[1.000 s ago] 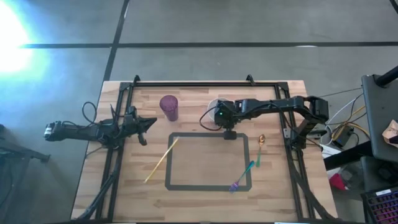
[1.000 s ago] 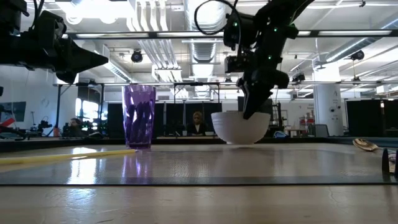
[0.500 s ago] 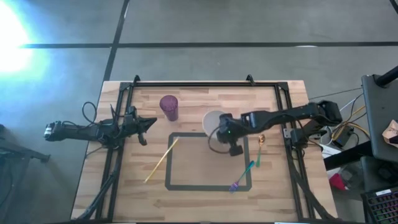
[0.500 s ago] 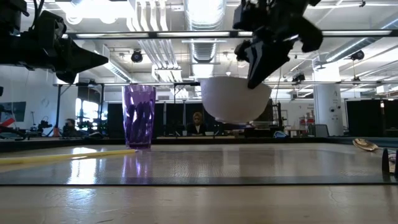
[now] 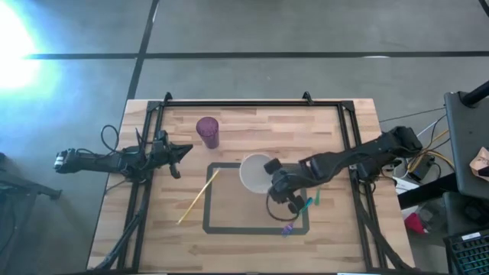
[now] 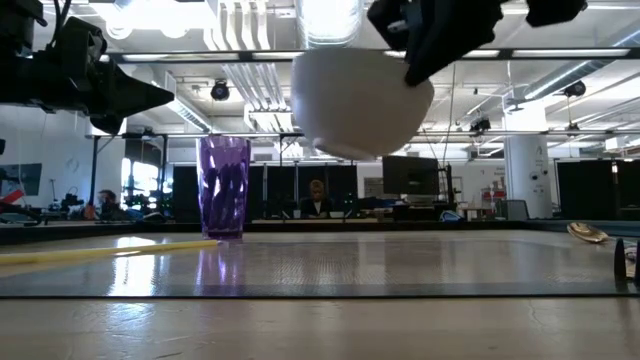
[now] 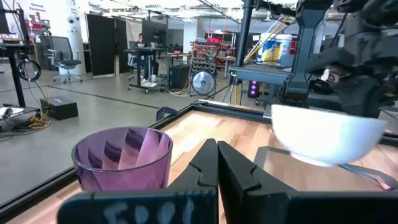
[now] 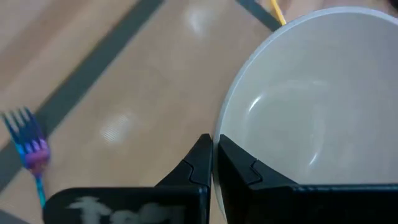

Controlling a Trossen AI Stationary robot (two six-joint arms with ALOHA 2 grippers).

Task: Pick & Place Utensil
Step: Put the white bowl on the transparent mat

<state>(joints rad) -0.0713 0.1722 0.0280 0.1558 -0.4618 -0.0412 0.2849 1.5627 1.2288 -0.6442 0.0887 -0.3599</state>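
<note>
My right gripper [image 5: 273, 182] is shut on a white bowl [image 5: 254, 173] and carries it in the air above the taped rectangle [image 5: 206, 214]. In the low view the bowl [image 6: 355, 100] hangs high above the table. A fork with a teal handle and purple head [image 5: 289, 227] lies on the rectangle's near right corner; the right wrist view shows the fork [image 8: 28, 149] below the bowl. A yellow stick [image 5: 197, 197] lies across the rectangle's left edge. A gold spoon [image 6: 588, 232] rests on the table at the right. My left gripper [image 5: 180, 153] waits shut at the left, facing the purple cup [image 5: 207, 131]. My right gripper holds the bowl by its rim [image 8: 219, 134] on the side toward the table's right. One finger [image 8: 239, 168] is inside the bowl and the other finger [image 8: 198, 165] is outside, pinching the wall. The bowl is lifted clear, slightly tilted.
The purple cup [image 6: 224, 187] stands upright on the far left part of the table. A black metal frame [image 5: 252, 101] runs along the table's edges. Bare wood lies between the cup and the far right corner.
My right gripper has lifted the bowl off the table from the far side, right of the cup, and carried it up and toward the near edge. The bowl now hangs over the taped rectangle, clear of the table. My left arm has kept still.
</note>
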